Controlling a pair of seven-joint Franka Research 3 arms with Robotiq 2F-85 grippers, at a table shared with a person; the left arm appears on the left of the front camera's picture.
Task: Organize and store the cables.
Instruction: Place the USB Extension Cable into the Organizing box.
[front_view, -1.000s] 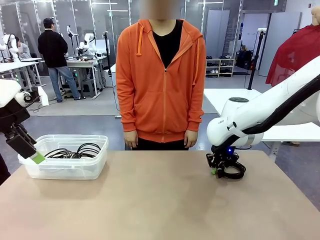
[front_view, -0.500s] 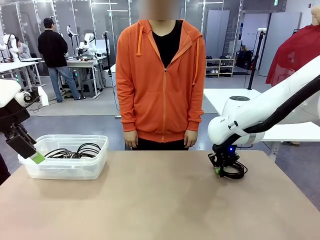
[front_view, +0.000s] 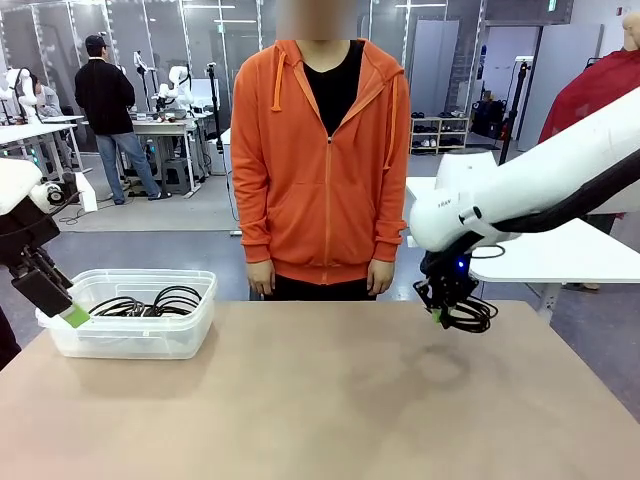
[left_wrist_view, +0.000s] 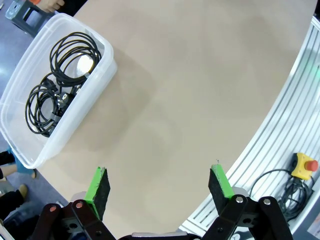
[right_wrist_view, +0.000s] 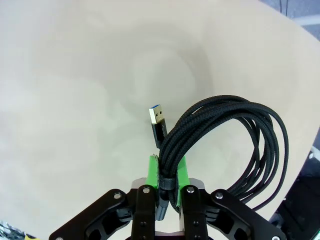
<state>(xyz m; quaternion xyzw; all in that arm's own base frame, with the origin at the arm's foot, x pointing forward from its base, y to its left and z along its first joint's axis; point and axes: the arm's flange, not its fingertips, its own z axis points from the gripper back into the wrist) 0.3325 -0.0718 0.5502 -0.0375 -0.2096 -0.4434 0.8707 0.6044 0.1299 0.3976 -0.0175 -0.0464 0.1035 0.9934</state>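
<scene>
The held cable (right_wrist_view: 235, 135) is a black cord with a braided, woven surface, wound into a round coil of several loops. A black tie binds the loops together at one place. One plug end (right_wrist_view: 158, 121) sticks out of the bundle; it is a flat metal USB plug with a blue inside part and a black sleeve. The right gripper (right_wrist_view: 167, 175) is clenched on this coil just at the tie, with the green pads (right_wrist_view: 152, 172) pressing it from both sides. In the front view the coil (front_view: 470, 316) hangs below the right gripper (front_view: 440, 312), lifted above the table (front_view: 320, 400), right of centre.

The table has a smooth, matte beige top. At its left side stands a clear plastic bin (front_view: 130, 335) with rounded corners and a thick rim. Inside it lie other cables (left_wrist_view: 55, 85), thin smooth black cords in round coils. The left gripper (left_wrist_view: 159, 186) hangs beside the bin with its jaws wide apart and nothing between them.

No writing can be read clearly.
</scene>
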